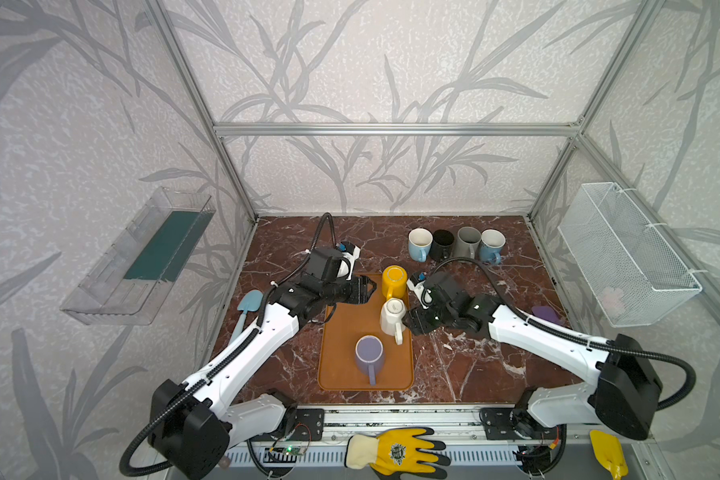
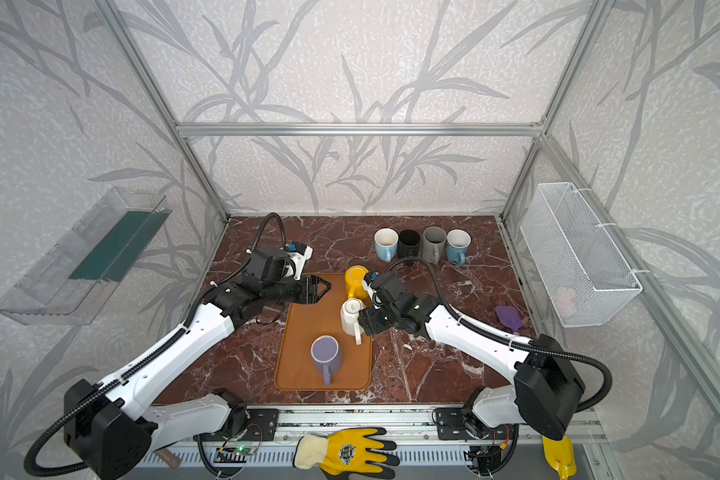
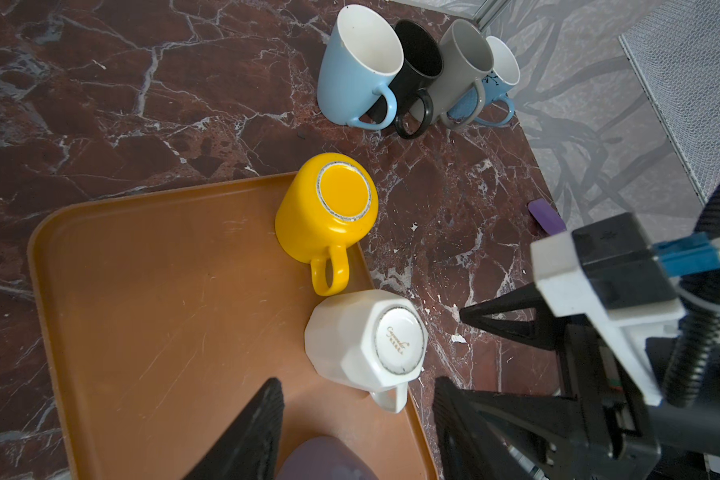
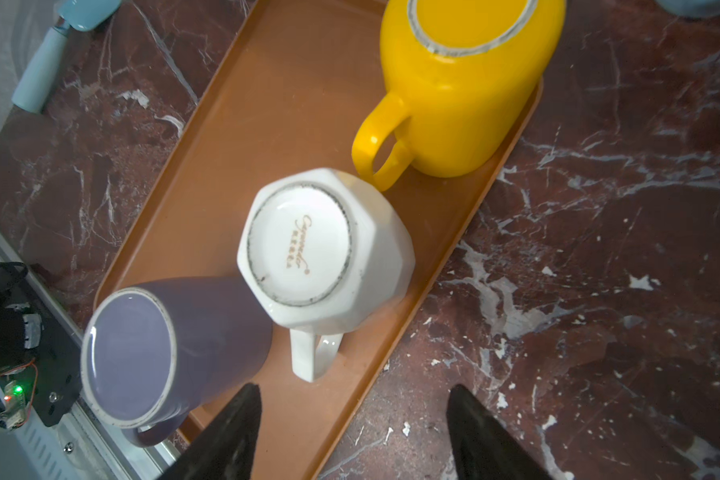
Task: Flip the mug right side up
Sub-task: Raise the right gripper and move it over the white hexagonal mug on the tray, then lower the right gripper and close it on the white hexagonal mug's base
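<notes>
The mug I judge to be mine to turn is the white mug. It stands mouth down on the tray, against the tray's right edge about halfway along, with its foot ring and printed maker's mark facing up. My right gripper hangs just off that edge, jaws spread wide and empty and aimed at the mug's flank. I come from this side because it is clear, while other mugs crowd the far and near sides. The handle points toward the tray's near end, out of my line.

My left gripper waits over the tray's far left corner, also open and holding nothing, out of the way.

The white mug is glazed ceramic with flat facets, which should seat my pads better than a round wall, though the glaze looks slippery. The yellow mug, round and glossy, sits inverted at the tray's far right corner, its handle nearly touching the white one. The purple mug, taller and matte, is inverted toward the near end. The tray is scuffed brown plastic with a low lip.
</notes>
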`<state>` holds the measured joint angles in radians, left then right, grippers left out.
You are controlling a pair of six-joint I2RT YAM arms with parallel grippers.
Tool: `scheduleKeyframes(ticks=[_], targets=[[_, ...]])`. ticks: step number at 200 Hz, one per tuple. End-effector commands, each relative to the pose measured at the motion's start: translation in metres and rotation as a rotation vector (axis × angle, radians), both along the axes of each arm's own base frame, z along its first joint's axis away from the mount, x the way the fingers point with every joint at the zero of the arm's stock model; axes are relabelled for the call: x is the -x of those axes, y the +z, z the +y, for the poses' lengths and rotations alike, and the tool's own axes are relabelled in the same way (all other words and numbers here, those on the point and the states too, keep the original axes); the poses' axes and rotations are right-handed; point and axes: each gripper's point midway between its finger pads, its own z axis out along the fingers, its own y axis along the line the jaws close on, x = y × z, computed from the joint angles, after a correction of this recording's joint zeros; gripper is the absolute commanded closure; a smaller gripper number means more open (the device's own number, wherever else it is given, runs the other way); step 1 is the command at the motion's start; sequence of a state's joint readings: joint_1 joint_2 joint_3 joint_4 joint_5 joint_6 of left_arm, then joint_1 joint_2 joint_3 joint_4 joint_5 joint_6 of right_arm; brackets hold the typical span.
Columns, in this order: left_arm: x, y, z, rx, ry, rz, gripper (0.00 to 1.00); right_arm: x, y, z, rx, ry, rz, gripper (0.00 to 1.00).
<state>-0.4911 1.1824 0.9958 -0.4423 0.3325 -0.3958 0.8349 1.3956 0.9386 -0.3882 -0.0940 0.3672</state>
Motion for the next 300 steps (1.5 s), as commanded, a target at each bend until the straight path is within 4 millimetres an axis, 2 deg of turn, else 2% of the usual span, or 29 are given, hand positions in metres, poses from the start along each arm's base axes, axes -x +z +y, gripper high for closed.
scheduleKeyframes(ticks=[1, 17, 32, 43, 82, 136, 217, 273, 279, 300], targets=[[-0.002, 0.011, 0.001, -0.001, 0.011, -0.021, 0.40, 0.006, -0.006, 0.011, 0.014, -0.017, 0.010, 0.31], [-0.002, 0.011, 0.001, -0.002, 0.011, -0.021, 0.40, 0.011, -0.012, 0.019, 0.035, -0.011, 0.011, 0.38], [-0.001, 0.011, 0.000, 0.000, 0.010, -0.020, 0.40, 0.013, -0.018, 0.024, 0.057, -0.006, 0.018, 0.50], [-0.001, 0.010, 0.000, 0.000, 0.007, -0.015, 0.40, 0.014, -0.020, 0.028, 0.066, -0.003, 0.023, 0.55], [0.001, 0.008, 0.002, -0.006, 0.010, -0.012, 0.40, 0.008, -0.026, 0.034, 0.105, -0.034, 0.014, 0.59], [0.003, 0.008, 0.005, -0.016, 0.014, -0.017, 0.40, -0.006, -0.036, 0.029, 0.177, -0.109, 0.000, 0.69], [0.005, 0.008, 0.008, -0.024, 0.021, -0.019, 0.40, -0.014, -0.039, 0.016, 0.294, -0.131, -0.025, 0.71], [0.006, 0.009, 0.010, -0.027, 0.026, -0.021, 0.40, -0.015, -0.034, 0.022, 0.307, -0.108, -0.012, 0.71], [0.006, 0.009, 0.010, -0.028, 0.025, -0.021, 0.40, -0.015, -0.044, 0.021, 0.332, -0.105, 0.004, 0.71], [0.006, 0.009, 0.011, -0.029, 0.029, -0.025, 0.40, -0.014, -0.047, 0.023, 0.341, -0.103, 0.017, 0.71]])
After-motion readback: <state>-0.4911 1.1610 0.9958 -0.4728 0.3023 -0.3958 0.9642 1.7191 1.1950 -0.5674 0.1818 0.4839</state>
